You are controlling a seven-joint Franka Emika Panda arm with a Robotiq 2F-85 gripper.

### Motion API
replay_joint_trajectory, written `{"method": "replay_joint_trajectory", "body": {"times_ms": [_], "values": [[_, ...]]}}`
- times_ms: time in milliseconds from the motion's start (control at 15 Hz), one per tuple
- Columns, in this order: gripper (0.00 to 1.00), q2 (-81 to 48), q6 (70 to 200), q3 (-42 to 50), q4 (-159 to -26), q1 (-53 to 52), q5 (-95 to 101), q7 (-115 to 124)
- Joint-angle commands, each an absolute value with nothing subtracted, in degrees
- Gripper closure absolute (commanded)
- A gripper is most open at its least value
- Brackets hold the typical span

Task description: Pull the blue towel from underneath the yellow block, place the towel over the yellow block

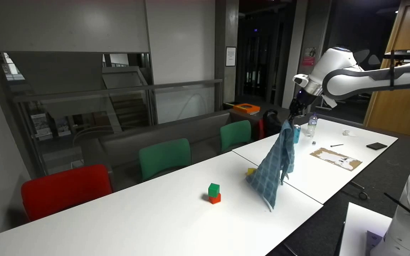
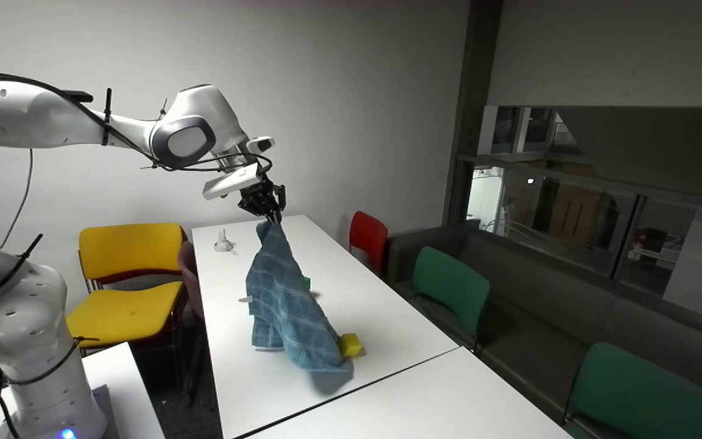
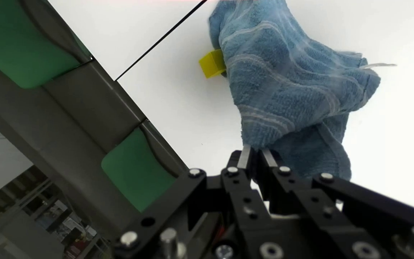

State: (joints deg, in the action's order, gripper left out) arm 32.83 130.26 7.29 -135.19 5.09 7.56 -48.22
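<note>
The blue towel (image 1: pixel 272 167) hangs in folds from my gripper (image 1: pixel 291 121) above the white table. It also hangs in an exterior view (image 2: pixel 287 299), where a shadow lies under its lower corner; I cannot tell whether that corner touches the table. My gripper (image 3: pixel 259 153) is shut on the upper end of the towel (image 3: pixel 282 79) in the wrist view. The yellow block (image 2: pixel 350 345) sits on the table right beside the towel's lower edge. The towel partly hides the block in an exterior view (image 1: pixel 251 171) and in the wrist view (image 3: pixel 212 64).
A green block (image 1: pixel 214 190) stands on a red block (image 1: pixel 215 198) on the white table (image 1: pixel 148 217). A blue can (image 1: pixel 297 133), a bottle (image 1: pixel 311 125) and a cardboard piece (image 1: pixel 355 165) are farther along. Green chairs (image 1: pixel 166 158) line the table's edge.
</note>
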Motion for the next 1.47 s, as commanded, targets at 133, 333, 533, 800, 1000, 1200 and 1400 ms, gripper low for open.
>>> {"method": "replay_joint_trajectory", "body": {"times_ms": [133, 333, 533, 800, 1000, 1200, 1400], "values": [[0.98, 35.7, 128.4, 6.9, -134.7, 4.2, 10.5, -44.5], [0.98, 35.9, 128.6, 7.0, -134.7, 4.0, 10.8, -44.1], [0.98, 34.7, 127.6, 7.9, -134.0, 2.8, 9.6, -45.3], [0.94, 34.1, 127.0, 8.7, -135.1, 1.8, 9.3, -45.8], [0.94, 33.9, 127.0, 8.8, -135.2, 1.7, 9.3, -45.8], [0.94, 34.0, 127.0, 8.8, -135.2, 1.7, 9.3, -45.8], [0.94, 34.0, 127.0, 8.8, -135.2, 1.7, 9.3, -45.8]]}}
